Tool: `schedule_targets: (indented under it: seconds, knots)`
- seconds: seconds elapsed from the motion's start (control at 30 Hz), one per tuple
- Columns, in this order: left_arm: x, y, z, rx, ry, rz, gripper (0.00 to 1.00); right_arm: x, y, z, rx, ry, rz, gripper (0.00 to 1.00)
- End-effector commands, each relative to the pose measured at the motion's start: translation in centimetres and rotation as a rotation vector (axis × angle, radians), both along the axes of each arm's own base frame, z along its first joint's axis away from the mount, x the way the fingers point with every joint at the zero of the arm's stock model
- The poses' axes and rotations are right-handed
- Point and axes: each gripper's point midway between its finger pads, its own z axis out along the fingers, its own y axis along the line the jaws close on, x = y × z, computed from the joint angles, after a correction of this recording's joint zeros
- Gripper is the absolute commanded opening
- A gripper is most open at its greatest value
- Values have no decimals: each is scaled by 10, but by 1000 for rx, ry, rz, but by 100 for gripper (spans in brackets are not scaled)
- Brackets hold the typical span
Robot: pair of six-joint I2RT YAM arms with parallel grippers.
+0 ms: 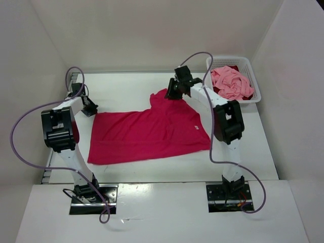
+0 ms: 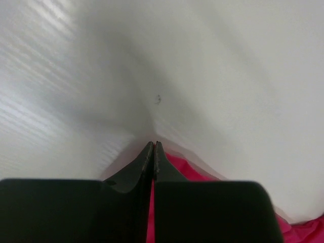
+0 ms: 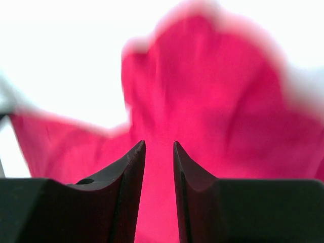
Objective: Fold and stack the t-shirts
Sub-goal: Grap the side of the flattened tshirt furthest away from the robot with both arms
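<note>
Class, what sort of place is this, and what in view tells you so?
Likely a robotics lab workcell: left arm and right arm bolted to a white table, plain white walls around, a magenta-red t-shirt spread out.

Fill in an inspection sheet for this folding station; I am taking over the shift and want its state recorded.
Surface: white table, one tiny dark speck in the left wrist view.
Job's things: magenta-red t-shirt spread flat mid-table; light pink t-shirt crumpled in the basket, a dark red t-shirt mostly hidden by it.
Clutter: white lattice basket at the far right corner; nothing else seen.
Hands: left hand shut at the spread shirt's left edge, grip on cloth unclear; right hand open over its far sleeve.
Cables: purple-grey cables loop loosely at the table's left and right.
Surroundings: plain white walls on three sides.
</note>
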Motion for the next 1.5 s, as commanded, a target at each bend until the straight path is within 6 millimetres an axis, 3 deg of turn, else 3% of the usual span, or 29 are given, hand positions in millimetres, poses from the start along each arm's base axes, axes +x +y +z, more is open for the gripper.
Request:
schedule_targets:
  seconds: [0.0, 0.03, 0.07, 0.1, 0.13, 0.17, 0.2, 0.23, 0.27, 0.3, 0.4, 0.6, 0.73, 0.93, 1.0, 1.17, 1.2, 1.3, 1.33, 1.4, 1.43, 1.47]
  knots:
    - [31, -6, 22, 8, -77, -57, 2, 76, -32, 22, -42, -144, -111, 35]
    - [37, -10, 21, 8, -79, -66, 2, 85, -32, -4, -70, -113, -122, 35]
    - [49, -14, 31, 14, -104, -80, 1, 104, -37, 14, -70, -155, -139, 36]
    - [57, -15, 35, 9, -121, -86, 0, 113, -39, 12, -88, -165, -160, 36]
    - [61, -21, 28, -3, -105, -90, 0, 120, -40, -15, -121, -138, -162, 36]
    - [66, -27, 31, -3, -106, -102, 0, 133, -39, 5, -114, -183, -178, 37]
    - [79, -24, 43, 5, -142, -102, 0, 139, -39, 3, -127, -191, -176, 39]
    - [80, -24, 42, 3, -133, -102, 0, 145, -40, 0, -141, -194, -190, 39]
    - [80, -27, 42, -7, -135, -110, 0, 149, -41, -33, -169, -154, -194, 39]
    - [82, -26, 46, -5, -146, -110, 0, 158, -41, -9, -163, -205, -201, 41]
    - [83, -26, 46, -5, -146, -110, 0, 167, -47, -31, -174, -200, -217, 42]
    - [74, -26, 31, 2, -116, -112, 0, 164, -56, -48, -228, -174, -234, 43]
    - [73, -27, 29, -5, -119, -117, 0, 148, -48, -67, -205, -94, -176, 43]
    - [71, -28, 26, -7, -110, -117, 0, 137, -28, -66, -106, -44, -121, 42]
    - [71, -28, 30, -5, -119, -117, 0, 135, -22, -59, -73, -41, -106, 36]
    - [72, -28, 36, -3, -130, -117, 0, 140, -27, -33, -53, -75, -123, 9]
    - [72, -28, 36, -3, -130, -117, 0, 145, -27, -12, -43, -117, -131, 7]
    - [70, -28, 37, -3, -130, -117, 0, 146, -29, 19, -38, -169, -133, 5]
    - [68, -28, 38, -3, -130, -117, 0, 146, -31, 44, -41, -215, -131, 5]
    - [68, -28, 42, -1, -139, -117, 0, 142, -30, 71, -81, -277, -132, 5]
    - [66, -28, 39, -1, -136, -117, 0, 143, -32, 76, -88, -289, -144, 5]
    - [66, -28, 39, -1, -136, -117, 0, 142, -39, 68, -123, -276, -156, 10]
